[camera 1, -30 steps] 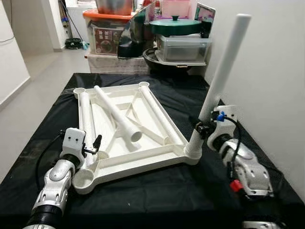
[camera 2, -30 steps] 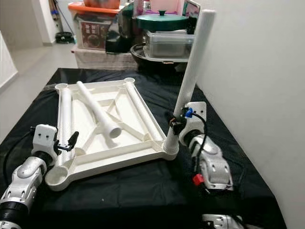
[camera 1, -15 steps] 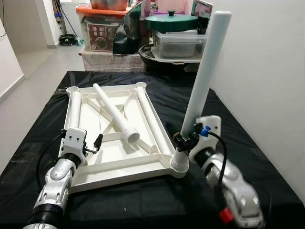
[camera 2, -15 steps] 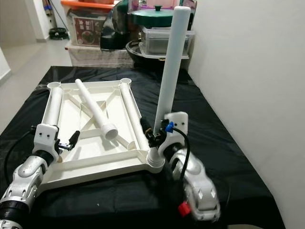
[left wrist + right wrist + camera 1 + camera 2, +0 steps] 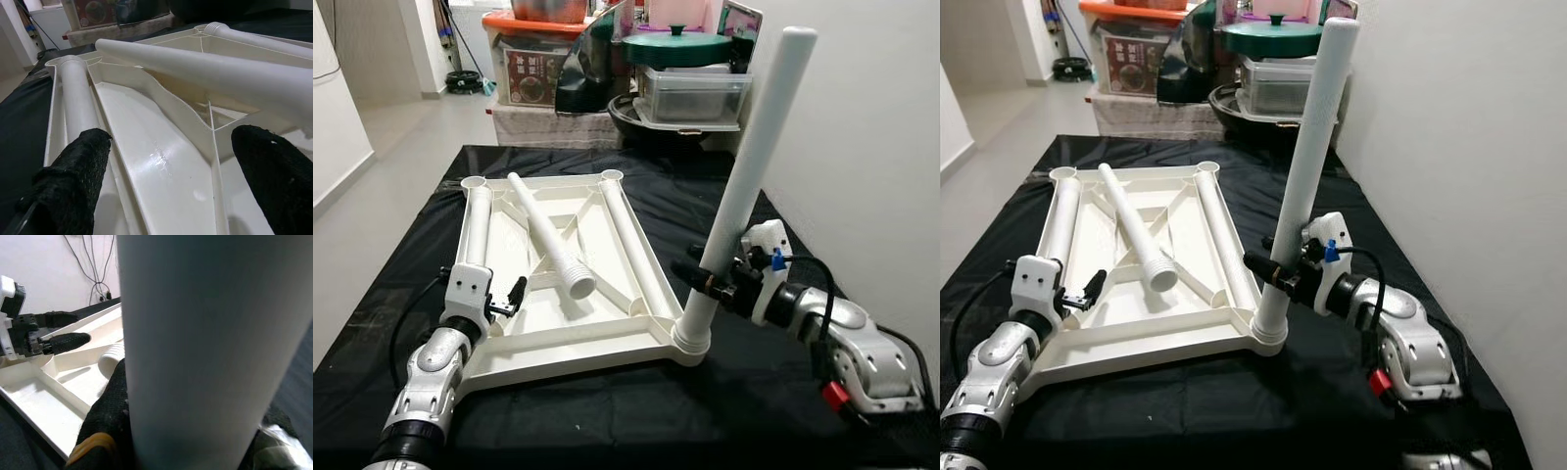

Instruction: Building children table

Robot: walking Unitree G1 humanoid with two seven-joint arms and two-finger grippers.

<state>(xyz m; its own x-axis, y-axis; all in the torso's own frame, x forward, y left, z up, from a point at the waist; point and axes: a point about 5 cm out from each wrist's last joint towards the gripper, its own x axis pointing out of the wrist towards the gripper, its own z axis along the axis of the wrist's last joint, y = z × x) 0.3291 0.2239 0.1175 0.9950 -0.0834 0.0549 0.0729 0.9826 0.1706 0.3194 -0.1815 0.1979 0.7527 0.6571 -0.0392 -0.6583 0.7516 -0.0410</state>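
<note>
We are in a home: stacked storage boxes (image 5: 540,59), a green pot lid (image 5: 678,46), tiled floor (image 5: 396,127) beyond the black-draped surface (image 5: 391,264)

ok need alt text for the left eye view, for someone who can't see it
The right gripper grips a white table leg standing tilted in a corner socket of an upside-down white tabletop on a black-covered table. The left gripper is open at the tabletop's near left edge; three more legs lie inside it.

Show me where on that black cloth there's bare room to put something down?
Bare black cloth lies along the near edge below the white tabletop, and right of it beyond the upright leg. The far end is crowded with storage tubs.
</note>
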